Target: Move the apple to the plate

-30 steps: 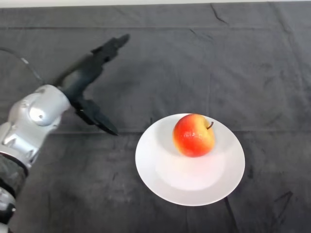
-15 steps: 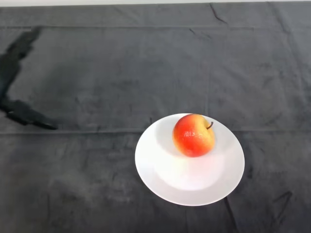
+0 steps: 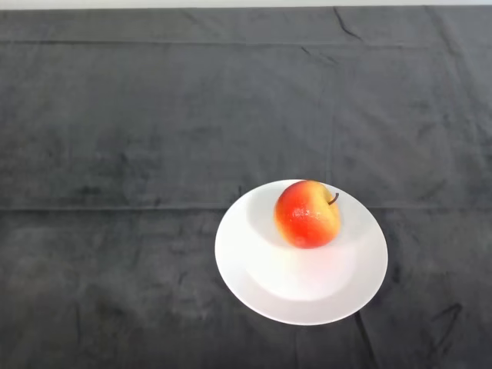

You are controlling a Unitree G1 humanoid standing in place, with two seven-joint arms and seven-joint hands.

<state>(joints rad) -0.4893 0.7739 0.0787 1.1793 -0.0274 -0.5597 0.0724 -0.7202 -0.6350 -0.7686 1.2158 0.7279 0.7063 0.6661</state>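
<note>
A red and yellow apple (image 3: 307, 214) with a short dark stem rests on the far part of a round white plate (image 3: 261, 284). The plate lies on the dark cloth, right of the middle and toward the near side of the head view. The apple lies on its side, its stem pointing to the right.
The dark cloth (image 3: 138, 123) covers the whole table, with creases running across it. A pale strip of the table's far edge (image 3: 231, 4) shows along the top.
The arm and open hand, at the left a second ago, drew back to the left edge and then out of view. The apple and plate have stayed put.
</note>
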